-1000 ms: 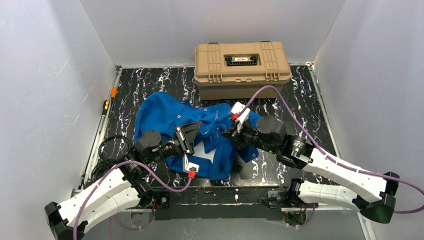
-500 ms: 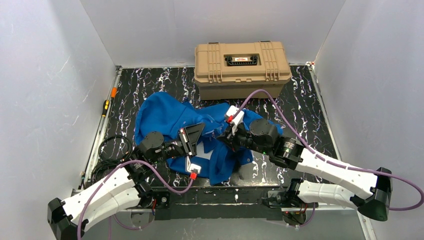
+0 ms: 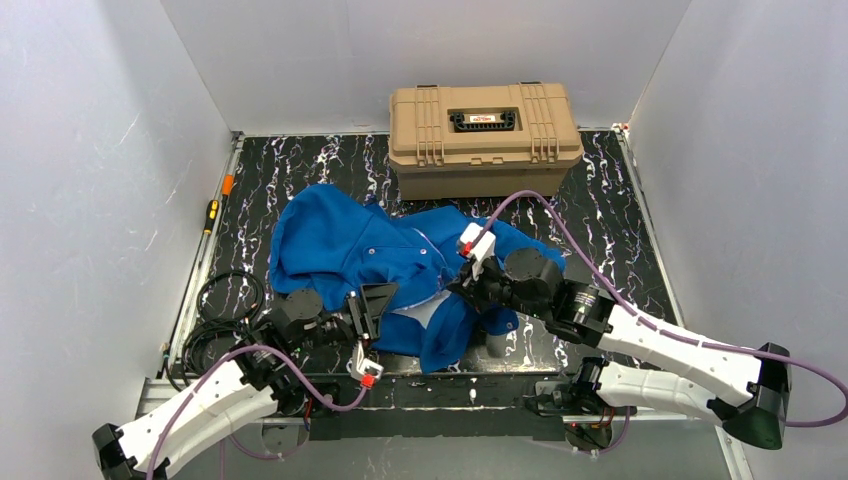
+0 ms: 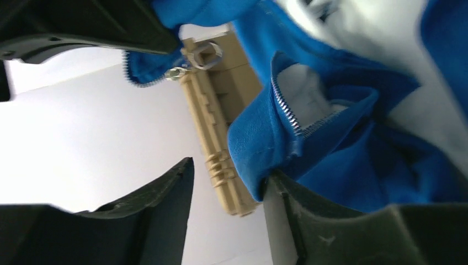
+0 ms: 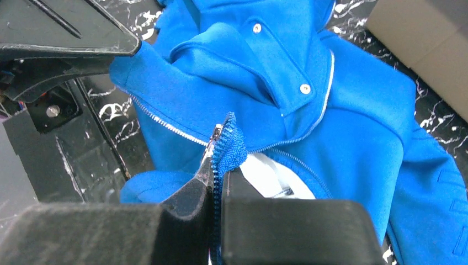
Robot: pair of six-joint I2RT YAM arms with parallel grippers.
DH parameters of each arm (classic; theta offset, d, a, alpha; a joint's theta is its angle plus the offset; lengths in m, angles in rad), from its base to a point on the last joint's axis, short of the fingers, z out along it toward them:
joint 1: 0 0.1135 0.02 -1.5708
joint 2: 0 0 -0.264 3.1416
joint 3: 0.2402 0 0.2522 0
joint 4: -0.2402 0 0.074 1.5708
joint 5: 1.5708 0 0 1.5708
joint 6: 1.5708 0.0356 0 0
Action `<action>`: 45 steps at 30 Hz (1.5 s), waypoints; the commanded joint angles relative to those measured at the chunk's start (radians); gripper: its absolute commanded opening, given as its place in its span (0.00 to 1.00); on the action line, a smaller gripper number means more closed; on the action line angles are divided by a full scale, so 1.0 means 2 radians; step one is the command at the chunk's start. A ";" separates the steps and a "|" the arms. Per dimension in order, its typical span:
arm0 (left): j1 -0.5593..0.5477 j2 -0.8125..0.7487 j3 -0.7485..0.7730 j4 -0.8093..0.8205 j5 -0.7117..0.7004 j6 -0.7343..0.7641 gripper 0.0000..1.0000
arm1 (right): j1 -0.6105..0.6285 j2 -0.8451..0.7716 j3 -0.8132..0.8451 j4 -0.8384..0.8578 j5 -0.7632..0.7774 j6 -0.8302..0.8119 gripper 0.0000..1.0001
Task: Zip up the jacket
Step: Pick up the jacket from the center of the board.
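Black marbled tabletop (image 3: 620,200) carries the jacket (image 3: 350,240), crumpled between both grippers. Its zipper edge is pinched tight in the right gripper (image 5: 218,176); the left gripper (image 4: 230,171) stands parted, blue cloth draped against one finger (image 4: 331,232), tan case (image 3: 485,125) beyond.

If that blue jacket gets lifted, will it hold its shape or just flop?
Probably floppy: the jacket lies crumpled in soft folds. Likely light: the right tool grips it by only a thin pinch of zipper edge.
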 commanded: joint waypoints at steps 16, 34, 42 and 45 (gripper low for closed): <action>-0.001 0.137 0.160 -0.454 0.010 -0.069 0.98 | 0.001 -0.028 0.003 -0.044 0.030 0.001 0.01; -0.020 0.296 0.171 -0.251 0.143 -0.343 0.98 | 0.001 -0.062 -0.003 -0.077 0.050 0.010 0.01; -0.038 0.258 0.030 -0.044 0.118 -0.285 0.98 | 0.001 -0.060 -0.007 -0.077 0.054 0.013 0.01; -0.039 0.263 0.003 0.013 0.101 -0.271 0.98 | 0.001 -0.059 -0.007 -0.080 0.055 0.015 0.01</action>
